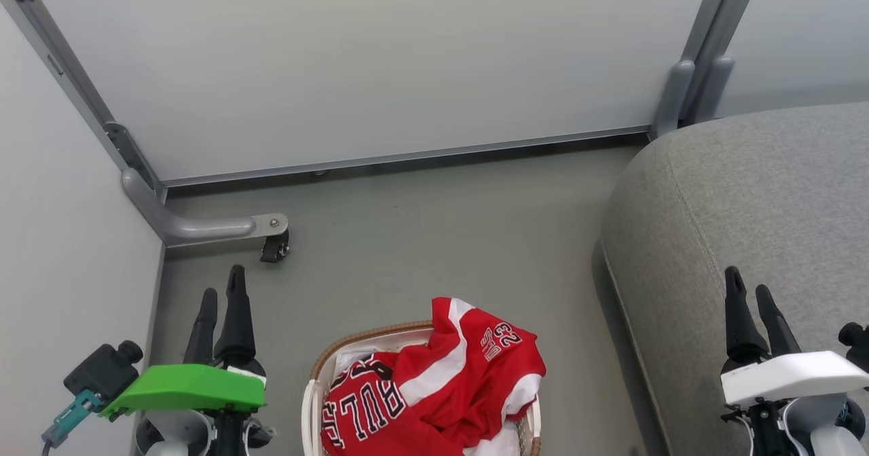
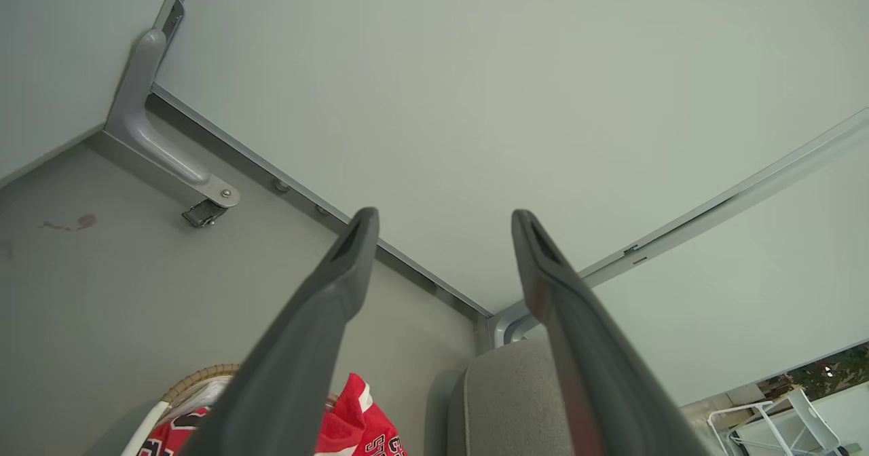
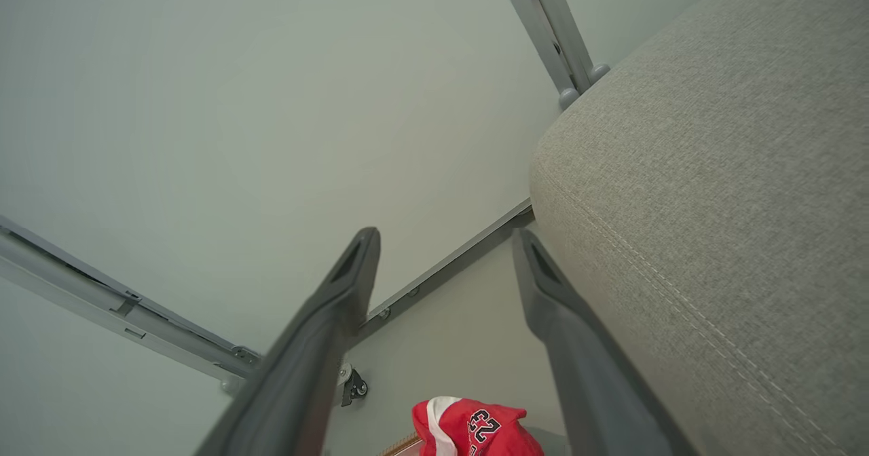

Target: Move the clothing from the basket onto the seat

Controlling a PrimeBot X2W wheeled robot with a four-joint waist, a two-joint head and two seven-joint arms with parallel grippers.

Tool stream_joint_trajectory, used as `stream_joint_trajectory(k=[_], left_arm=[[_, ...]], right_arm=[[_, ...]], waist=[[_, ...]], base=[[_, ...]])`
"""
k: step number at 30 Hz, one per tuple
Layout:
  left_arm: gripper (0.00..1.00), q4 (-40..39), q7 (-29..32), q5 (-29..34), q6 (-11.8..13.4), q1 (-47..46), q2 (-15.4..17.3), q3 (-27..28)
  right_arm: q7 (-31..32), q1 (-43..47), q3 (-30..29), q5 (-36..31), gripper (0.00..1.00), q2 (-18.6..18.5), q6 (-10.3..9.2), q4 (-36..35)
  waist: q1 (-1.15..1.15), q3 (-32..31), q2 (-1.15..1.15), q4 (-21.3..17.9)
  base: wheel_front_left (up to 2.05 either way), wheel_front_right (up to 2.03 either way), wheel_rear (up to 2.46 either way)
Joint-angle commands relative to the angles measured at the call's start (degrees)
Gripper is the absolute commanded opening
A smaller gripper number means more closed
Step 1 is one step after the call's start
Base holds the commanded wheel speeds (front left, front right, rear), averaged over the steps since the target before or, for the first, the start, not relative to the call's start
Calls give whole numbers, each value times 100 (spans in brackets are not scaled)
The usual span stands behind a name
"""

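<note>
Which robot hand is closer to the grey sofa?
Right. The right gripper is at the edge of the sofa; the left gripper is beyond the laundry basket, near the wall.

A lab bay staged like a home: white partition panels (image 1: 353,62) on grey wheeled metal frames (image 1: 197,226) enclose a grey floor (image 1: 421,239), a sofa (image 1: 760,198) and a laundry basket (image 1: 353,340).

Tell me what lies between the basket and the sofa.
Bare grey floor, seen in the head view. The red clothing spills over the rim of the basket toward the sofa without reaching it.
</note>
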Motion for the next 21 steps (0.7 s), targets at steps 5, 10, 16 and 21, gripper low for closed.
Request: stream_joint_trajectory(k=[5,10,16,21], left_arm=[[100,35,-127,532,1,-17,41,-49],[100,105,-211,834,2,-7,44,-91],[100,205,-299,1172,2,-9,47,-170],[100,293,-372,1421,6,0,50,-216]], right_arm=[[-141,26,-12,-532,100,-47,2,19],[-216,35,-11,-880,100,-50,2,58],[-311,48,15,-1315,100,-54,2,84],[-381,65,32,-1632,100,-58,3,119]], waist=[[0,7,0,7],[0,14,0,14],[0,21,0,22],[0,28,0,25]], base=[[0,0,0],[0,0,0],[0,0,0],[0,0,0]])
